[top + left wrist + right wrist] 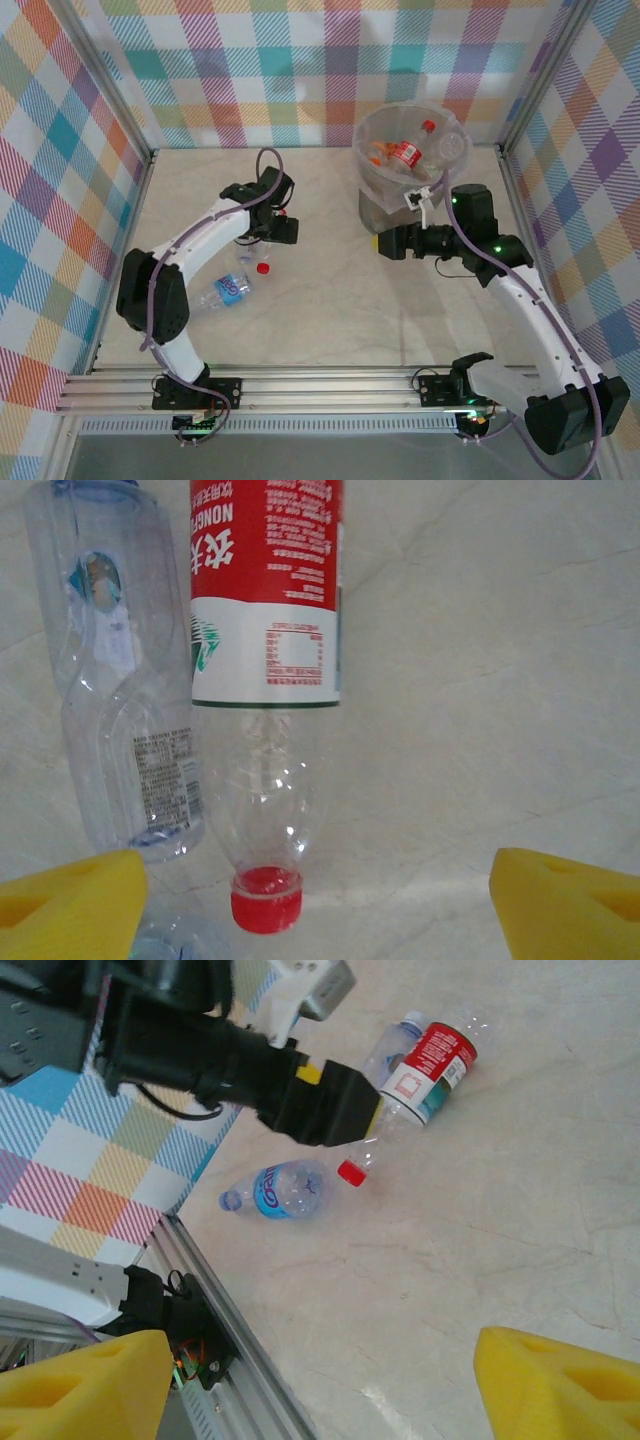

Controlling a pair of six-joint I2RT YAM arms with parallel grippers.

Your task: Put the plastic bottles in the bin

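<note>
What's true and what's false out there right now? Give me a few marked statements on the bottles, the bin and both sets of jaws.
1. The clear plastic bottle with a red label and red cap lies on the table, its neck below the open left jaws, ungripped. True.
2. The right jaws are shut on a bottle. False: they stand open with nothing between them.
3. The round translucent grey plastic bin is empty. False: a red-labelled bottle lies inside it.
4. A clear plastic bottle with a blue label lies on the table, outside the bin. True.
</note>
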